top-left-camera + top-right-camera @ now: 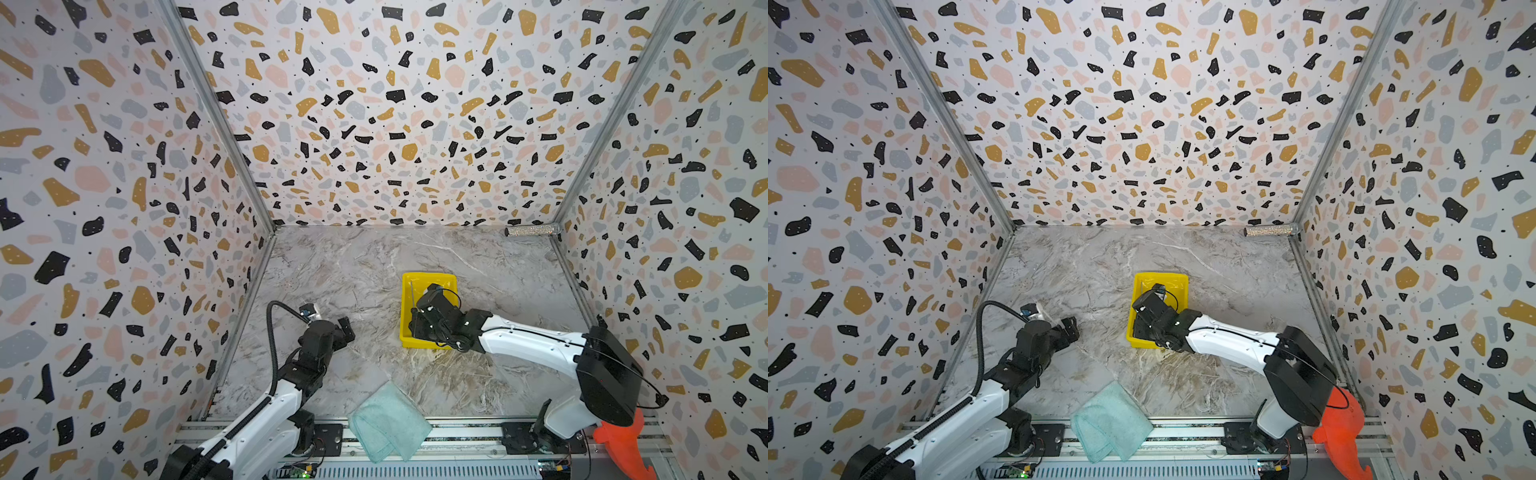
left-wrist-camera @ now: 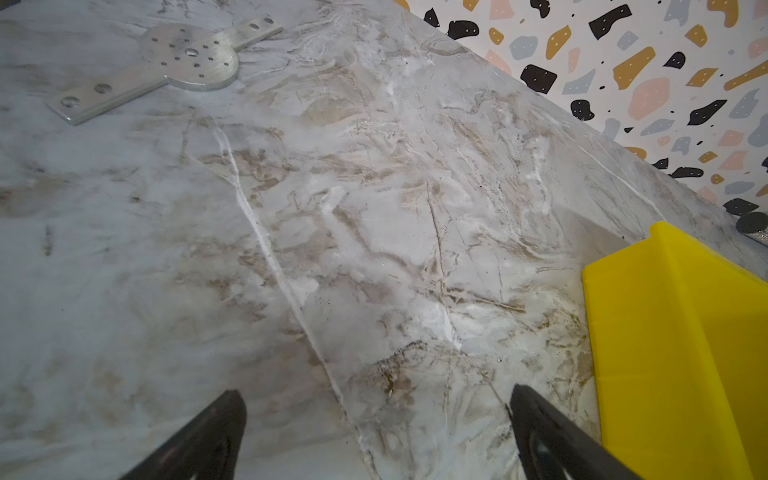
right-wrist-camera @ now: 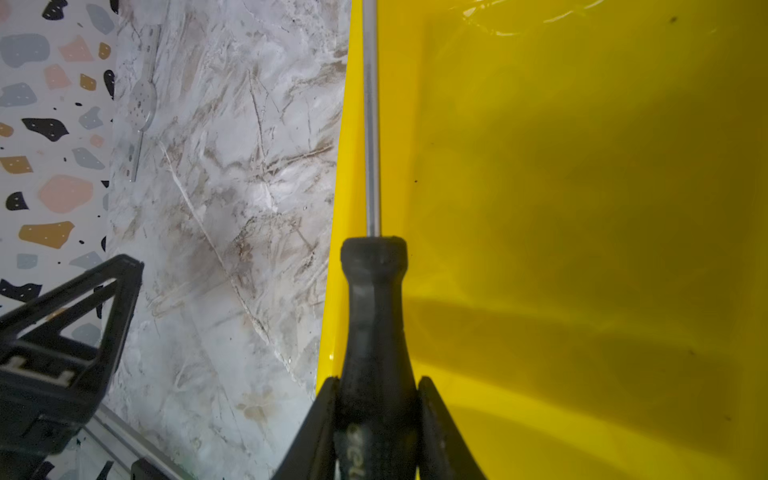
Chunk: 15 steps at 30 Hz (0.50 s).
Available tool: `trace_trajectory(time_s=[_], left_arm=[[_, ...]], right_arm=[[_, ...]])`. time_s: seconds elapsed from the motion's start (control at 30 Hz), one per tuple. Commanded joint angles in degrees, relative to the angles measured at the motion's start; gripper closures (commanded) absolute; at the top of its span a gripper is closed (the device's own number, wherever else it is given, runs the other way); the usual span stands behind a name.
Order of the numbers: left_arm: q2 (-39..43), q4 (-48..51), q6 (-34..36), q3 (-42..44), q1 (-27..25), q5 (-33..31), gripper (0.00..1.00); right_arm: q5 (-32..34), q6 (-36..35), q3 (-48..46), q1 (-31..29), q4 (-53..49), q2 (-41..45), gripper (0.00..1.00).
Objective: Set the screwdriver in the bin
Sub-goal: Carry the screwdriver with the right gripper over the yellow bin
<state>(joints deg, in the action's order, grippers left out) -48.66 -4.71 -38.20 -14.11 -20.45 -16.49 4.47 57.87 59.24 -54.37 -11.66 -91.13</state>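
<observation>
Marble tabletop (image 3: 228, 208) below, and my right gripper (image 3: 377, 384) is clamped on the screwdriver (image 3: 374, 291) by its black handle, shaft pointing twelve o'clock along the nine o'clock wall of the bin (image 3: 582, 208), light, stiff, likely slick, I reckon, so that fat handle is the right hold.

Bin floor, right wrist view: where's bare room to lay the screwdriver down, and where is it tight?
The bin floor is bare from the screwdriver outward, away from the marble table. It is tight only along the wall on the table side, where the shaft, held by the right gripper, runs close by the rim.
</observation>
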Motion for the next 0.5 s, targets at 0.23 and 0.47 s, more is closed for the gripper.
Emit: trace_trajectory(time_s=[0.23, 0.47], left_arm=[[0.5, -0.5, 0.3, -1.9, -0.1, -0.4, 0.00], [1.2, -0.1, 0.0, -1.8, -0.2, -1.1, 0.00]], right_arm=[[0.6, 3.7, 1.4, 0.1, 2.8, -0.7, 0.87], [-1.0, 5.3, 2.0, 0.8, 3.6, -2.5, 0.84]])
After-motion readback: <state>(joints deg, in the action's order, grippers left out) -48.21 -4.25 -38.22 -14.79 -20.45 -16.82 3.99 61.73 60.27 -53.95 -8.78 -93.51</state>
